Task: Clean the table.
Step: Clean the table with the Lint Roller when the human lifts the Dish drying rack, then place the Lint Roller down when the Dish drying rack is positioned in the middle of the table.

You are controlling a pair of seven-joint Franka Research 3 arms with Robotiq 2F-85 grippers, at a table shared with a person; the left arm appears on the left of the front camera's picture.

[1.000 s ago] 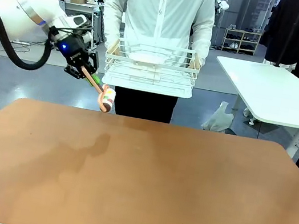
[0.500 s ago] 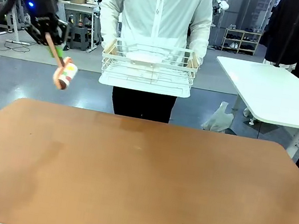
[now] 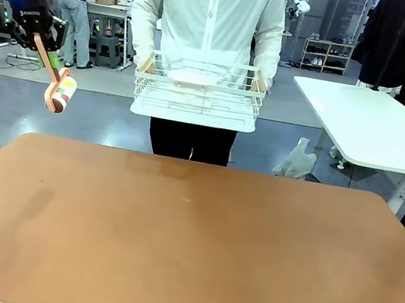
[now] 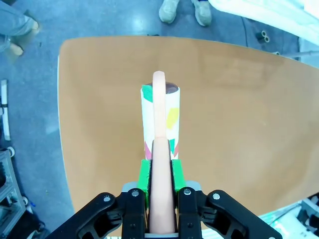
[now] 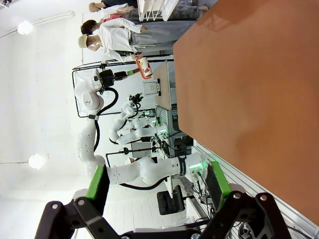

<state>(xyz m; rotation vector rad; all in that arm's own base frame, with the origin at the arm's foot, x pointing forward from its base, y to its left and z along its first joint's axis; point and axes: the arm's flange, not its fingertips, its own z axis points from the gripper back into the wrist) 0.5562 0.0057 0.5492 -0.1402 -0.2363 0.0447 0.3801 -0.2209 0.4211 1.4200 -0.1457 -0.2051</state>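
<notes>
Bench (image 3: 185, 250) first: it is the big reddish-brown one with rounded corners and a pale edge, and it fills the near ground from side to side. Its matte top is bare as far as I can see.

On the right side, the robot's right hand (image 5: 157, 172) hangs out past the bench's edge. Its two green-padded fingers are spread wide and there is nothing between them.

Farther back on the left, the left hand (image 3: 42, 43) is up in the air off the bench's far left corner. It is clamped tight on the peach-coloured handle of a lint roller (image 3: 60, 93). The roller slants down and to the right from the fingers, clear of the bench top and touching nothing. From the left wrist, the handle runs straight out between the green pads (image 4: 144, 174) to the white roll with its green, yellow and pink patches.

Beyond the far edge a person (image 3: 211, 12) in a white zipped jacket stands facing the bench. They hold a white wire basket (image 3: 195, 102) level at waist height, gripping it by both ends. Something pale lies in it; I cannot tell what.

Off to the right, behind that, stands a white table (image 3: 372, 126) on thin legs.
</notes>
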